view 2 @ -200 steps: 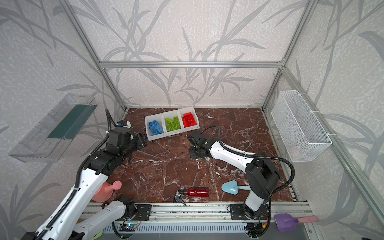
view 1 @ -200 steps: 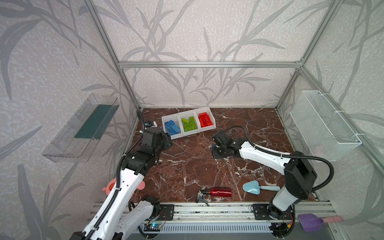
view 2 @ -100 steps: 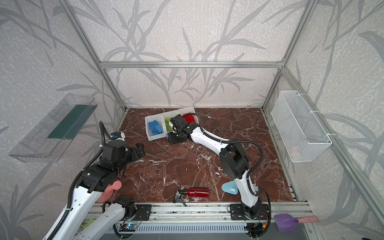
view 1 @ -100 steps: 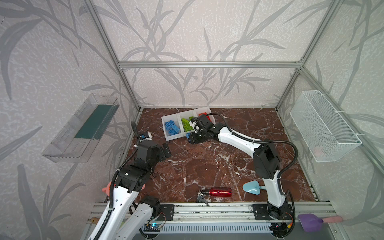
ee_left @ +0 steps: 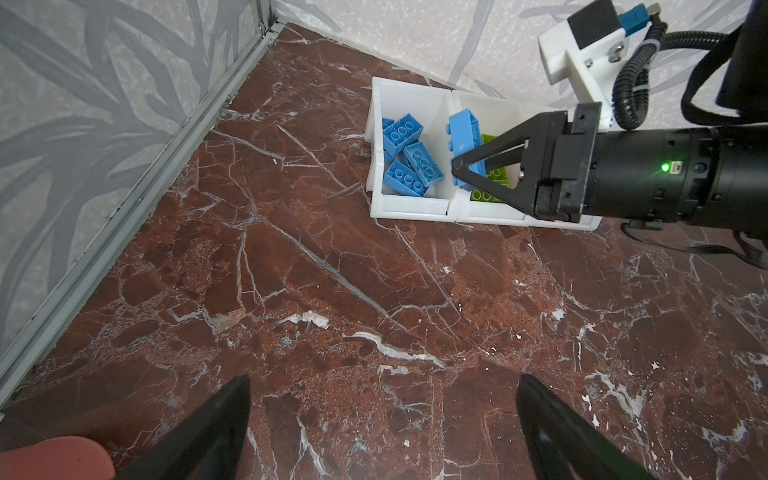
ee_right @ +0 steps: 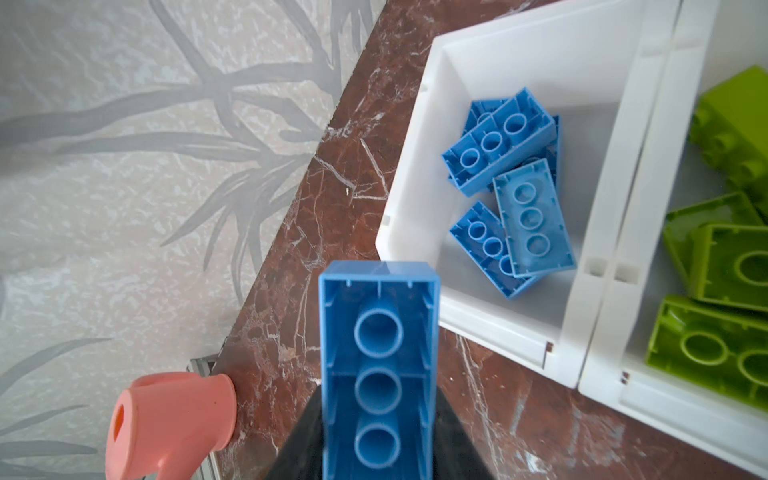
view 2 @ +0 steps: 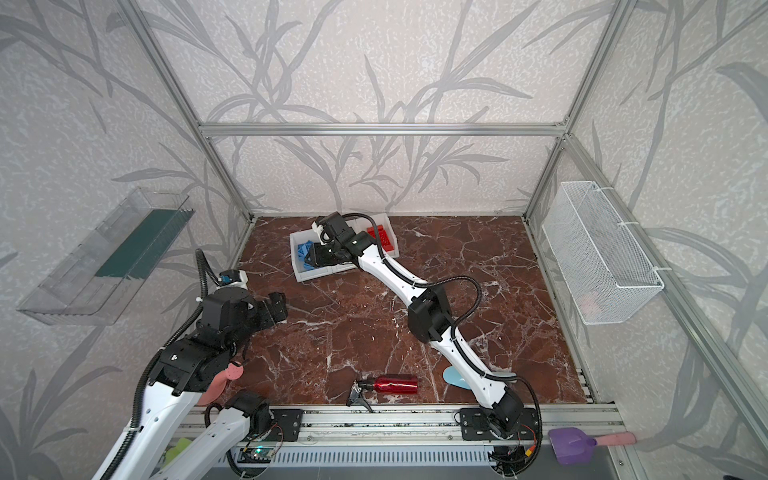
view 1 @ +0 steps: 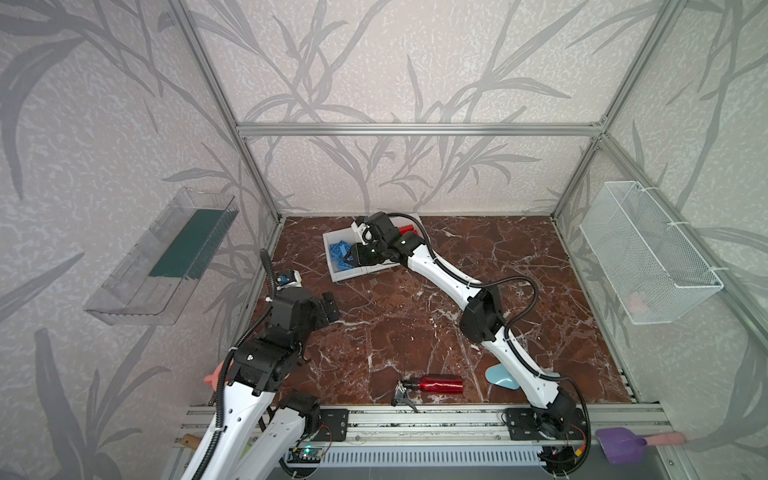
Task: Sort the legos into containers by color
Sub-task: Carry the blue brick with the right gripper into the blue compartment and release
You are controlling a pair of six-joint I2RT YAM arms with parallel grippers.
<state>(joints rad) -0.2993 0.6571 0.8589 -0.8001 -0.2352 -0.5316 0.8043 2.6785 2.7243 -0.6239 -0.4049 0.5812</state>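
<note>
Flagging risks, biggest item down. Marble floor (view 1: 415, 324): smooth, with no visible anchor under the row of three white bins (view 1: 347, 272), which is skewed to the back wall and probably easy to shove with a low wrist or forearm. Right arm (view 1: 440, 270): stretched across the middle toward the back left, wrist over the bin row and forearm passing above the other two compartments; probably near full reach, so coarser placement likely. Left arm (view 1: 291, 320): low near the left wall, well apart from the bins, no collision worry. Left gripper (ee_left: 384, 378): spread wide, empty, aimed at bare floor. Right gripper (ee_left: 459, 170): clamped narrow on one end of a blue brick (ee_left: 464, 137), hollow underside toward the right wrist camera. Hangs above the blue bin (ee_right: 490, 328), close to the divider with the green bin (ee_left: 490, 216); exact offset from the divider unclear. Main failure: release too near that divider, then a bounce off the rim or the piled blue bricks (ee_left: 405, 160) into the lime green bricks (ee_right: 715, 266), or out over the low front onto the floor. Secondary: brick clinging to one finger and dropping late. Suggest shifting further over the blue pile before opening.
</note>
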